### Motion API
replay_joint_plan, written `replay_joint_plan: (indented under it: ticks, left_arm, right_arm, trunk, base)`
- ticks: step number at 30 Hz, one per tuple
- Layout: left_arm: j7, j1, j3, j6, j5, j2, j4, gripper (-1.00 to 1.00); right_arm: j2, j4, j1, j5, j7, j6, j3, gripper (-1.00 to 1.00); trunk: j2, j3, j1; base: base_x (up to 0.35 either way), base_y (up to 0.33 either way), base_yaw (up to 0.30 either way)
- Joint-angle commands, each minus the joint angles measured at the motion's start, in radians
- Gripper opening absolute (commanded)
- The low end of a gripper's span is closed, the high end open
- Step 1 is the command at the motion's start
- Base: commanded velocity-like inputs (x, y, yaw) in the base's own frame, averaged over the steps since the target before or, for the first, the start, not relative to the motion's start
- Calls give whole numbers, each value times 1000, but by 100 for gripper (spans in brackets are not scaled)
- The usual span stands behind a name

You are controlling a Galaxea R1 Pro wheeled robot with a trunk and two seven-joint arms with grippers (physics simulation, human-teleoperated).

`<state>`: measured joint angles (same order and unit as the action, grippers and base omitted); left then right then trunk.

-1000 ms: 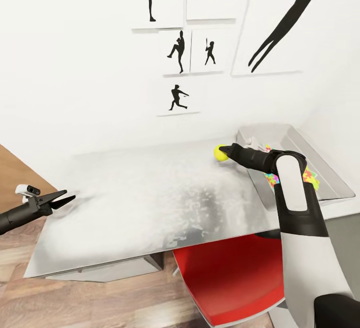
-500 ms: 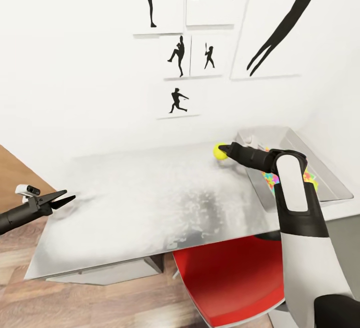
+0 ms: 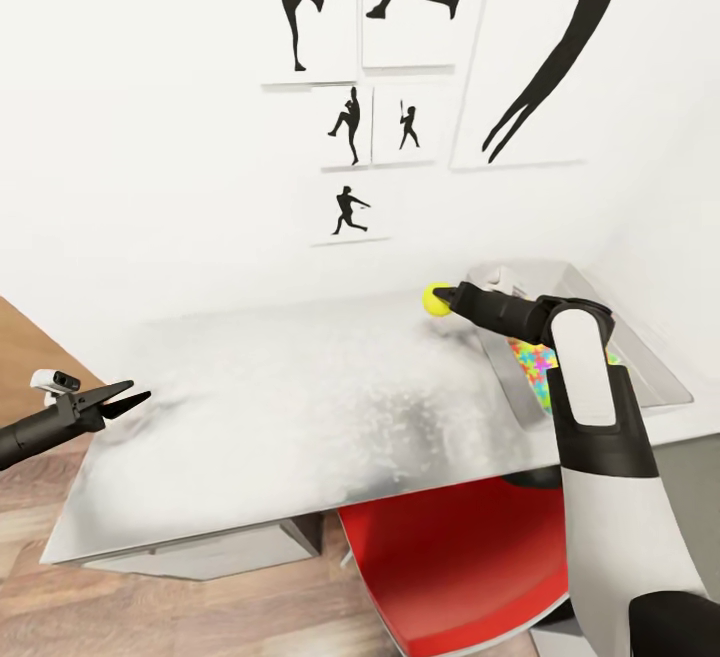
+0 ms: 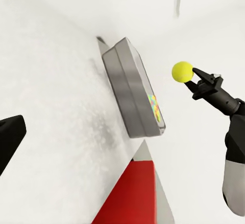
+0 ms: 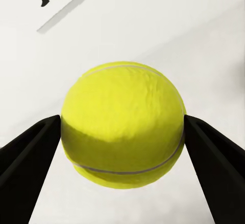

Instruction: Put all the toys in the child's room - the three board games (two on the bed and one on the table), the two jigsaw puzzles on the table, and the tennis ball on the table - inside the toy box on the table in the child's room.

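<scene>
holding tennis ball [image 3: 436,300] pinched in my right claw [image 3: 447,296] above table [image 3: 300,397] | toy box [image 3: 655,377] at its 3 o'clock | left claw [image 3: 128,398] parted, empty | risk: thin fingertip pinch, ball may roll out mid-swing

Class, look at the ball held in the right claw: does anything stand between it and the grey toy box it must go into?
Nothing visible does. The right claw grips the tennis ball above the table, just beside the toy box, whose open top faces up.
</scene>
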<state>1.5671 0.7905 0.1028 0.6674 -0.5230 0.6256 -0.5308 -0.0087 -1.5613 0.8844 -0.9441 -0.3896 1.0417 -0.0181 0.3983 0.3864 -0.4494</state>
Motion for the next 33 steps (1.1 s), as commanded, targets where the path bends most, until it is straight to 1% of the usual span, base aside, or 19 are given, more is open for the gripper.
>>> replay_joint_plan:
  ticks: [1, 9, 14, 20, 33]
  left_arm:
    - [4, 1, 0, 11, 0, 0, 0, 100]
    - [4, 0, 0, 11, 0, 0, 0, 100]
    - [4, 1, 0, 11, 1, 1, 0, 100]
    - [4, 0, 0, 11, 0, 2, 0, 100]
    - [4, 0, 0, 11, 0, 2, 0, 100]
  right_arm:
    - [0, -5, 1, -11, -10, 3, 0, -100]
    - [2, -18, 2, -11, -10, 4, 4, -100]
    - [4, -20, 16, -11, -10, 2, 22, -100]
    - [4, -36, 21, -24, -11, 0, 24, -100]
    - [3, -37, 21, -25, -11, 4, 33, -100]
  trunk:
    - [2, 0, -1]
    - [2, -13, -1]
    - [2, -22, -1]
    - [2, -32, -1]
    - [2, -53, -1]
  base:
    - [0, -4, 0]
    - [0, -1, 0]
    - [0, 0, 0]
    - [0, 0, 0]
    - [0, 0, 0]
